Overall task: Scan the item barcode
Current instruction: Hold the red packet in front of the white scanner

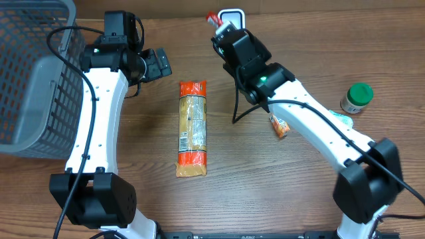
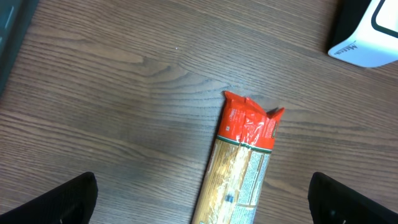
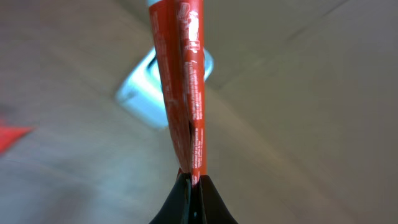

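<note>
My right gripper [image 1: 220,28] is shut on a thin red packet [image 1: 212,18], holding it right beside the white barcode scanner [image 1: 231,14] at the table's far edge. In the right wrist view the red packet [image 3: 185,93] stands edge-on from the closed fingertips [image 3: 191,180], with the scanner [image 3: 146,93] blurred behind it. No barcode can be made out. My left gripper [image 1: 157,64] is open and empty, off the far end of a long pasta packet [image 1: 192,129]. In the left wrist view that pasta packet [image 2: 245,165] lies between the wide-apart fingers [image 2: 65,202].
A grey mesh basket [image 1: 30,73] fills the left side. A small orange packet [image 1: 280,126] lies under the right arm, and a green-lidded jar [image 1: 357,97] stands at the right. The scanner's corner [image 2: 367,31] shows top right in the left wrist view.
</note>
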Controlling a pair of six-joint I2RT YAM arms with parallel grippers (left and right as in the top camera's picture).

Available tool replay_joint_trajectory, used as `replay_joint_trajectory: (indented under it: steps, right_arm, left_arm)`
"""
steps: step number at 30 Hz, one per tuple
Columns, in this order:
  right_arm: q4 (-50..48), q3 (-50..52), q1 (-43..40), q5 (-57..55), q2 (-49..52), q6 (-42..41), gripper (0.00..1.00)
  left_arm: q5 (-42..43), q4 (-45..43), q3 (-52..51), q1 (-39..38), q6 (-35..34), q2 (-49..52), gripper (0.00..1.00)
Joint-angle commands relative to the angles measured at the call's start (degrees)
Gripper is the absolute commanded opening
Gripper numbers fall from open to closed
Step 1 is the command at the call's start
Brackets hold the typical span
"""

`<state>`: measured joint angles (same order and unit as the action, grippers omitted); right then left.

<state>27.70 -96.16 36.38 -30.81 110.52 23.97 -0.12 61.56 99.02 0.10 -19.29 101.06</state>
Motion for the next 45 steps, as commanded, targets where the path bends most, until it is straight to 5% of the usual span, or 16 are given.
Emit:
replay_joint_trajectory:
  steps: [1,7,23,45]
  right_arm:
    - [-4.96,-0.55,-0.24,-11.21,3.91,10.49,0.04]
    - [-17.86,-0.55,-0.44,-18.97,9.44,17.55,0.04]
    - [-33.77,-0.55,-4.26,-23.15,23.06,25.4,0.04]
    - [-40.04,-0.55,-3.82,-18.62,25.88,28.22,0.04]
  left_arm:
    - [-0.48,-0.09,0.17,-0.13,0.66,0.46,1.0]
    - [-0.5,-0.09,0.17,-0.13,0.68,0.46,1.0]
    - [-0.5,-0.09,0.17,-0.13,0.66,0.46,1.0]
    - [-0.48,-0.09,0.17,-0.13,0.68,0.46,1.0]
